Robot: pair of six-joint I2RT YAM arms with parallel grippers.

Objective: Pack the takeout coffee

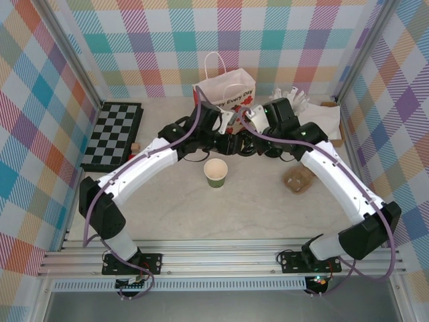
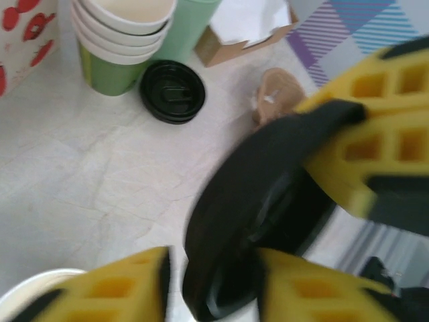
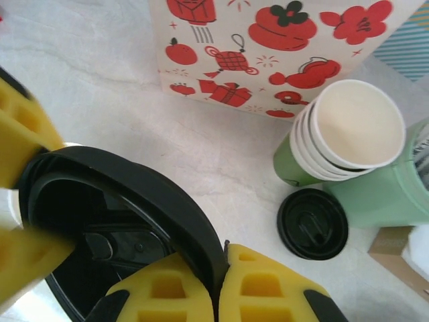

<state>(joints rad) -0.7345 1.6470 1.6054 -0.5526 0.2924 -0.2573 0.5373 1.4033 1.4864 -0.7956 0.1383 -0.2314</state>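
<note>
- Takeout coffee cup (image 1: 216,173): stands upright and uncovered on the table, between the two arms and just in front of the claws. It is not yet capped or packed.
- Lid (image 3: 120,194): black and tilted, held off the table between the two claws.
- Right claw (image 3: 218,272): closed tight, with both fingers pinching the lid's rim.
- Left claw (image 2: 214,285): jaws stand apart, one finger on either side of the lid's far edge. A gap shows beside one finger, so it does not appear to grip. This view is blurred.
- Step in hand, as a judgement: a hand-over of the lid between the claws, with the right one carrying it, ahead of capping.
- Next move calls for the following:
  - back the left claw clear without knocking the lid;
  - level the lid and centre it over the cup's rim;
  - press it down evenly, since a light paper cup may tip.
- Paper bag (image 1: 224,87): upright behind the claws, mouth up. It is the likely place for the capped cup.
- Stack of cups (image 3: 348,127) and spare lid (image 3: 312,223): set beside the bag and not to be confused with the working pair.
</note>
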